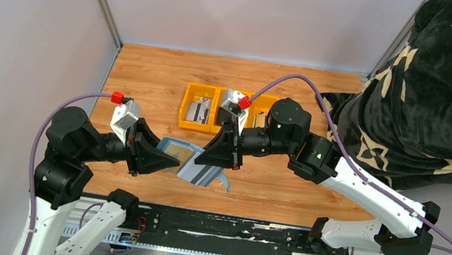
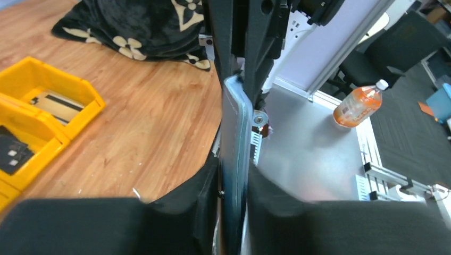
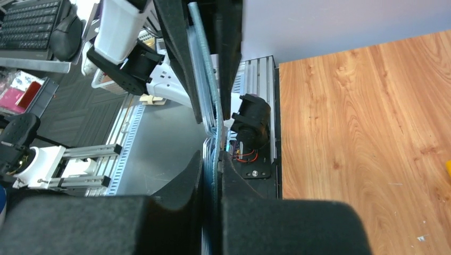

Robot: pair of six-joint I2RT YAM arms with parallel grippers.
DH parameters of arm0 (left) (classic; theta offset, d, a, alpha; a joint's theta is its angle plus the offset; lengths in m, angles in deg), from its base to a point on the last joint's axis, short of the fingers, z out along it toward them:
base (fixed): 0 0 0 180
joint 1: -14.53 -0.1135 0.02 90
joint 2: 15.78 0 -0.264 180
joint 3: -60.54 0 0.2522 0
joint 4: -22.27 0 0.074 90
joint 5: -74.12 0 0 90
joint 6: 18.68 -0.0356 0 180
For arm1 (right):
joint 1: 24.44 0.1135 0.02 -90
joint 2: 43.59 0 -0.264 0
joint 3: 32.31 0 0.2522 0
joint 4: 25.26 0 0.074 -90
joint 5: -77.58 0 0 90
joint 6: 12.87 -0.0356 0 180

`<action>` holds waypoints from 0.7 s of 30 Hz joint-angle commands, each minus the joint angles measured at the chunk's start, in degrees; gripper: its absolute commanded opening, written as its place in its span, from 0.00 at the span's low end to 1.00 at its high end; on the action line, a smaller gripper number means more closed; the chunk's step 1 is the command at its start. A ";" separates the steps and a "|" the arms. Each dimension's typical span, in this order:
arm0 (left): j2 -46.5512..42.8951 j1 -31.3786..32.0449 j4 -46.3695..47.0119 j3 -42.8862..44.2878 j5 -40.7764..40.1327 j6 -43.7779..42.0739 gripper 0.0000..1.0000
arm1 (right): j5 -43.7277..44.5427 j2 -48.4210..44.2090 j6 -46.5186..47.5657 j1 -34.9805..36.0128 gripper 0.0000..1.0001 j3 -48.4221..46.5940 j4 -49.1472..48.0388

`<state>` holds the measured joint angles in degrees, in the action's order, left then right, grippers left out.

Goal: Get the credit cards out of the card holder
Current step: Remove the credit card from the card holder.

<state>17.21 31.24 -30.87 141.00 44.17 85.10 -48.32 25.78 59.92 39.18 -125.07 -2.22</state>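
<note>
The blue-grey card holder point(image 1: 176, 150) hangs open above the table's front, between both grippers. My left gripper point(image 1: 163, 159) is slightly open around its left half, which shows edge-on between the fingers in the left wrist view point(image 2: 235, 154). My right gripper point(image 1: 209, 155) is shut on the slotted right half point(image 1: 199, 172). In the right wrist view the jaws pinch a stack of blue and thin white layers point(image 3: 206, 101); I cannot tell card edges from slots. Credit cards with black stripes lie in the yellow tray.
The yellow three-compartment tray point(image 1: 190, 90) stands behind the grippers, also in the left wrist view point(image 2: 80, 87). A black flowered blanket point(image 1: 435, 95) fills the back right. The black rail point(image 1: 211, 226) runs along the near edge.
</note>
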 commanded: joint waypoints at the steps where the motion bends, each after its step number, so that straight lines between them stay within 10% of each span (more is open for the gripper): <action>1: 2.06 0.23 11.78 -2.31 6.23 13.39 0.40 | -4.41 -2.90 1.56 0.11 0.00 2.41 -0.35; 5: 3.76 0.21 12.40 -2.32 9.24 16.03 0.59 | -4.79 -4.80 1.98 0.08 0.00 4.40 -2.03; 18: 4.37 0.20 9.20 -3.11 13.50 13.89 0.19 | -5.01 -5.09 0.98 -0.52 0.00 5.62 -5.98; 21: 4.88 0.24 8.32 -2.71 13.30 13.27 0.07 | -3.55 -5.03 0.61 -1.78 0.27 6.10 -6.22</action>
<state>21.71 31.22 -20.59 138.18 55.20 99.11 -52.06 22.24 60.73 39.09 -119.56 -3.92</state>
